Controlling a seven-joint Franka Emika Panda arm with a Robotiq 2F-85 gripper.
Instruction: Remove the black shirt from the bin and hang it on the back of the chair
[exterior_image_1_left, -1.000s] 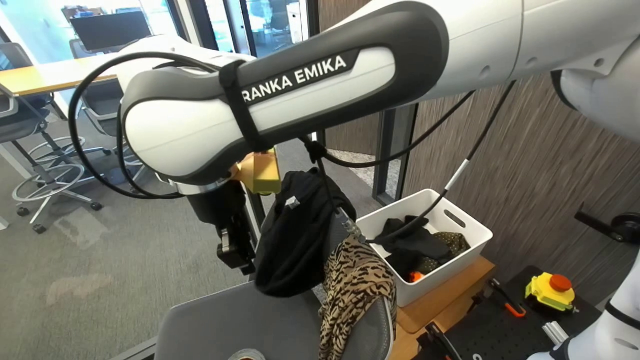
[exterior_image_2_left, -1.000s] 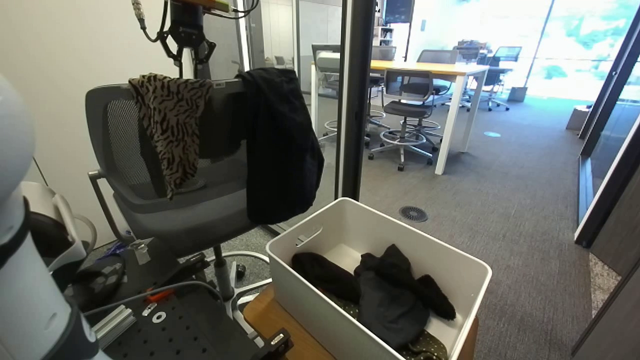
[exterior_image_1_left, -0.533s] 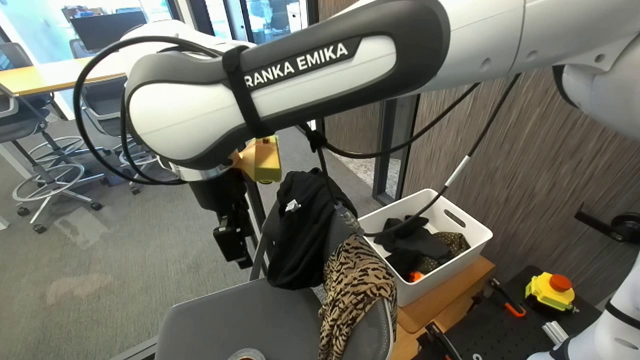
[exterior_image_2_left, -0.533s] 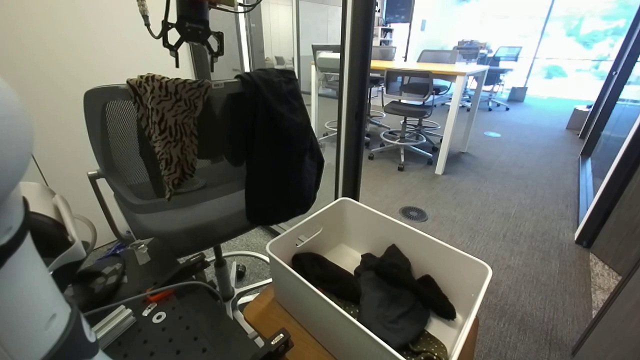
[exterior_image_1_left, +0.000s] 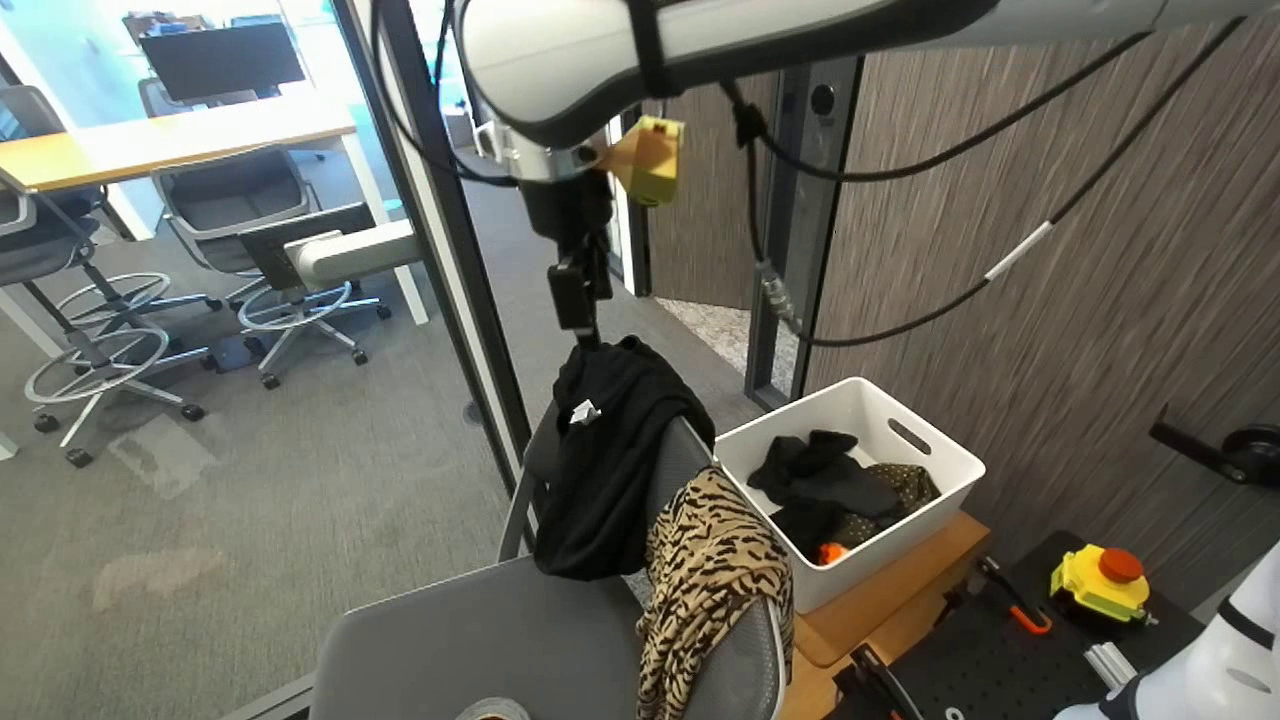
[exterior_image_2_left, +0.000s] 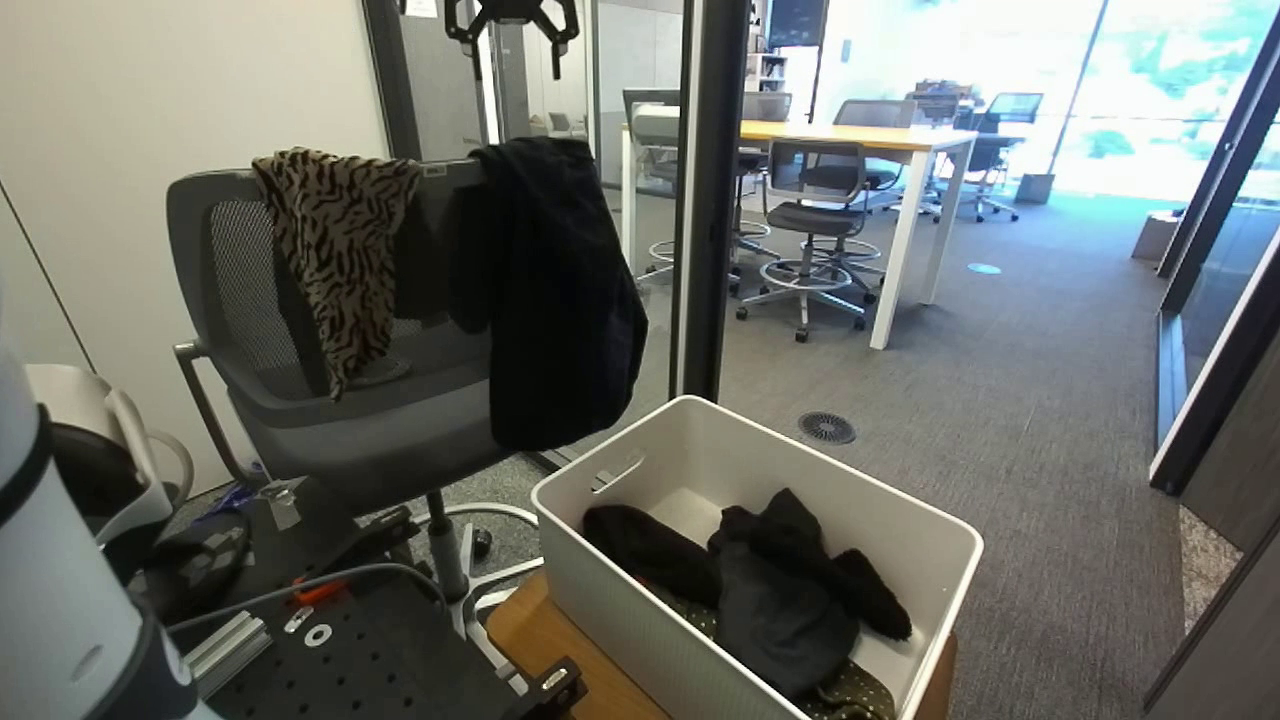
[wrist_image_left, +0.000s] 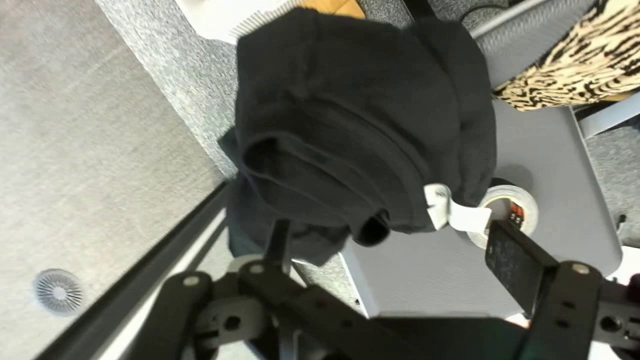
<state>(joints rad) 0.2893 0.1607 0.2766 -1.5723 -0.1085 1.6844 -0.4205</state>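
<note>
Draped over the back of the grey chair (exterior_image_2_left: 232, 255) is the black shirt (exterior_image_2_left: 565, 300), beside a tiger-print cloth. Its white label (exterior_image_1_left: 585, 411) shows at the upper part of the shirt (exterior_image_1_left: 605, 480). My gripper (exterior_image_2_left: 517, 75) stands open above the chair back, apart from the shirt. In the wrist view the gripper (wrist_image_left: 387, 225) has widely spaced fingers with nothing held between them; the shirt (wrist_image_left: 370, 115) lies below and ahead of them. The white bin (exterior_image_2_left: 600, 590) holds other dark garments (exterior_image_2_left: 785, 610) and a dotted cloth.
The tiger-print cloth (exterior_image_1_left: 715, 570) hangs on the same chair back. A tape roll (wrist_image_left: 525, 215) lies on the seat. A dark glass-wall post (exterior_image_2_left: 712, 200) stands close behind the chair. The bin rests on a wooden stand (exterior_image_1_left: 880, 620) next to a black perforated board (exterior_image_2_left: 370, 650).
The jaws have opened wide. The shirt's hanging edge has swung back toward the chair back. My arm has risen and moved across to above the shirt.
</note>
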